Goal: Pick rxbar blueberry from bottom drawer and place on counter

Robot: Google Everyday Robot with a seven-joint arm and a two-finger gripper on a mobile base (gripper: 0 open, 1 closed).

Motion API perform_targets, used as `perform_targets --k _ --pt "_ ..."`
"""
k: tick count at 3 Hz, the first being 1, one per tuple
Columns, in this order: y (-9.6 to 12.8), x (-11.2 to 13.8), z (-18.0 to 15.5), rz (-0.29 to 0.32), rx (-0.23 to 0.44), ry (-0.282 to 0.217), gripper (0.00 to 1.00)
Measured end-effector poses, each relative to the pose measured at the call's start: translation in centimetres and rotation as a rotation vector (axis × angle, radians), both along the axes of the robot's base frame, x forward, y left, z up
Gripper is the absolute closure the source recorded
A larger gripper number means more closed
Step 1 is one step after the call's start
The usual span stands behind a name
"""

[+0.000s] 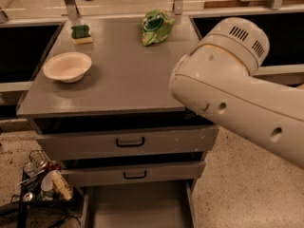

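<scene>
Rxbar blueberry cannot be made out. One bottom drawer (137, 208) is seen pulled open below two shut drawers (128, 144) with black handles. On the counter (128, 80), one bowl (67, 66), one sponge (81, 33) and one green bag (156, 26) are set well apart. One white arm (228, 94) fills the right side. The gripper is out of view, so its state cannot be told.
</scene>
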State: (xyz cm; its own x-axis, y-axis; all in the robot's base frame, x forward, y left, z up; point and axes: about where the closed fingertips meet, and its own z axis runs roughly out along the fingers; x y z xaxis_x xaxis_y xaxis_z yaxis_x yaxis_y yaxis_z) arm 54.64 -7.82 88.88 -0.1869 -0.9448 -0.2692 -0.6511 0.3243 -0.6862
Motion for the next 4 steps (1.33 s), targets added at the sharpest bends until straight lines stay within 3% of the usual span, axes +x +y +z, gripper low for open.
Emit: perform_targets --k 2,4 --pt "4.4 2.3 0.3 0.139 -0.017 0.002 1.0" --pt "3.3 3.3 0.1 0.108 -0.012 0.002 1.0"
